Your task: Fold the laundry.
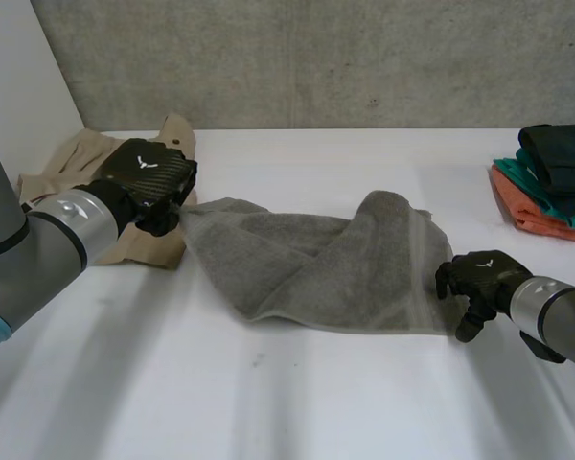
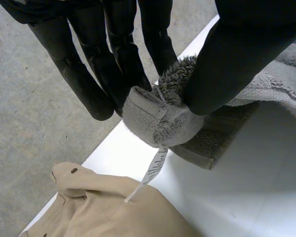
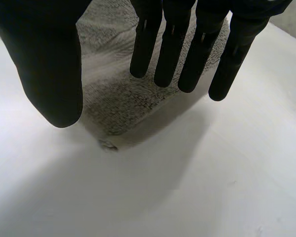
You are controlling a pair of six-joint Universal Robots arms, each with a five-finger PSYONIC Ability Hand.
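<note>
A grey towel (image 1: 316, 268) lies crumpled across the middle of the white table (image 1: 268, 402), its right part folded over itself. My left hand (image 1: 149, 177) is at the towel's far left corner. In the left wrist view the fingers (image 2: 118, 54) and thumb pinch that corner (image 2: 158, 118), and a white label (image 2: 155, 168) hangs from it. My right hand (image 1: 479, 278) hovers at the towel's near right corner. In the right wrist view its fingers (image 3: 177, 44) are straight and spread from the thumb, with the towel corner (image 3: 118, 98) lying below them on the table.
A beige garment (image 1: 86, 163) lies bunched at the far left, just behind my left hand, and appears under the pinched corner as beige cloth (image 2: 113, 207). A stack of folded clothes (image 1: 556, 177) in black, teal and orange sits at the right edge. A concrete wall runs behind the table.
</note>
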